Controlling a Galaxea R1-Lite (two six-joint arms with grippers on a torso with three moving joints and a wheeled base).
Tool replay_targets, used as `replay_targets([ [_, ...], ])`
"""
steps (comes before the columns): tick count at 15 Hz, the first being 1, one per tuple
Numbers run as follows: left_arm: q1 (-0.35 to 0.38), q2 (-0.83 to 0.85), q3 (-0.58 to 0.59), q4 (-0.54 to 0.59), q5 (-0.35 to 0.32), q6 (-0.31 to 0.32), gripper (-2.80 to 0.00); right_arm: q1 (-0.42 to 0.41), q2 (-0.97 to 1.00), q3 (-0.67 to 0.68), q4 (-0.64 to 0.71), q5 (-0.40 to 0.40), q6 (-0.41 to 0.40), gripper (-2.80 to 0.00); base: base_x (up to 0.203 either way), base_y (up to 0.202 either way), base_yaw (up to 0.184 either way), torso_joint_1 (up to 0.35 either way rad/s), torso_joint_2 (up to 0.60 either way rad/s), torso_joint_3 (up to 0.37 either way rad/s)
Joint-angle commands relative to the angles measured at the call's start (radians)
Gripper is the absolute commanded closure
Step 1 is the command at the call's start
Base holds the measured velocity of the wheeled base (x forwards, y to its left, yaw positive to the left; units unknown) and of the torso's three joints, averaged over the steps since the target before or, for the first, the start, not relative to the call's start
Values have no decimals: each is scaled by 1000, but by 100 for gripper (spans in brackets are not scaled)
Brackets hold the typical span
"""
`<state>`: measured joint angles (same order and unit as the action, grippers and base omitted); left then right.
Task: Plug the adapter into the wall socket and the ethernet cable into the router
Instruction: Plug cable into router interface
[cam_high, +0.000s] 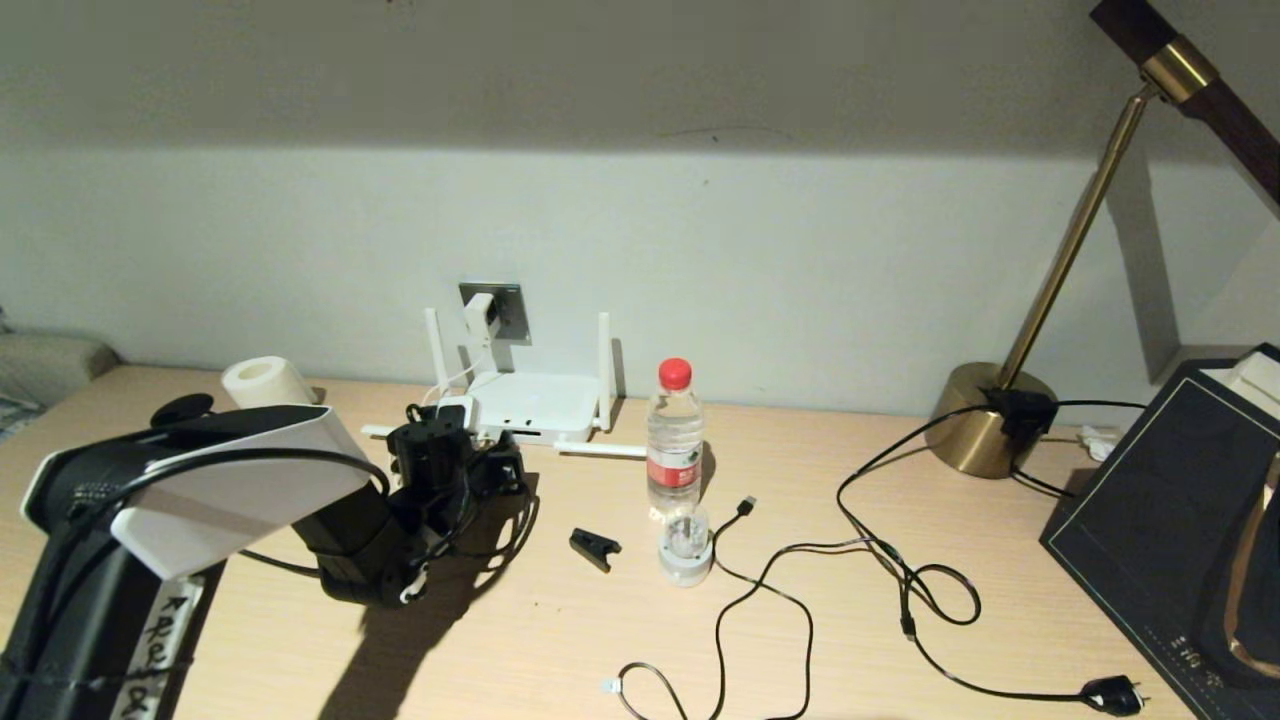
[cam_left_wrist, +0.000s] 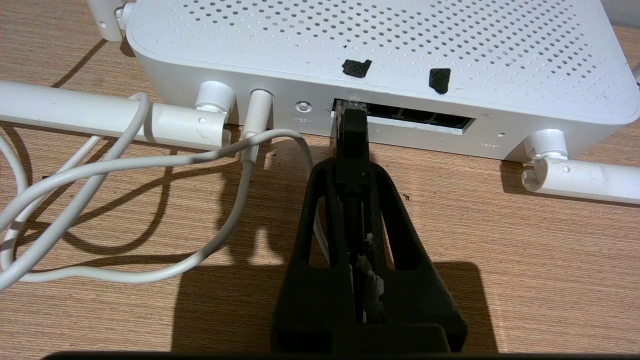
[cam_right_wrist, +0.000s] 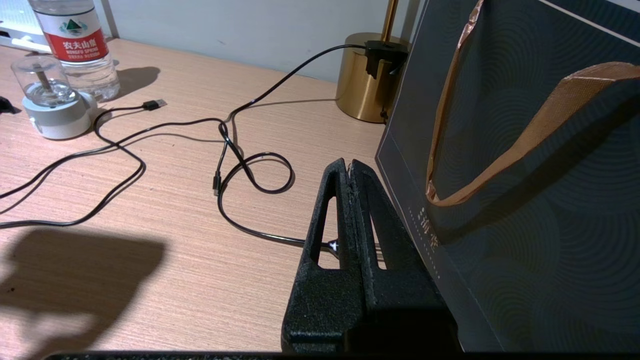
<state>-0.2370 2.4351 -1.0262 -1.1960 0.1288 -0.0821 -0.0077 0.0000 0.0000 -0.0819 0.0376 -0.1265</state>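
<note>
While clamped on the ethernet cable (cam_left_wrist: 353, 150), left hand (cam_left_wrist: 352, 172) meets router (cam_left_wrist: 370, 45).

Router (cam_high: 530, 400) on desk (cam_high: 900, 650) below wall socket (cam_high: 493, 311); bottle (cam_high: 674, 436) right.

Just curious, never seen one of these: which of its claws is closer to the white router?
Left. The left gripper sits right at the router ports, shut on the ethernet cable. The right gripper is far off beside the dark bag.
</note>
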Motion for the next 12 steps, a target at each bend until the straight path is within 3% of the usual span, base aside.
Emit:
replay_targets([
  [1,0,1,0,-5,2,-1,0,0,2,35,-1,1,-1,0,0,0,0,0,0,0],
  [12,1,4,-8,-5,2,-1,0,0,2,34,-1,1,-1,0,0,0,0,0,0,0],
])
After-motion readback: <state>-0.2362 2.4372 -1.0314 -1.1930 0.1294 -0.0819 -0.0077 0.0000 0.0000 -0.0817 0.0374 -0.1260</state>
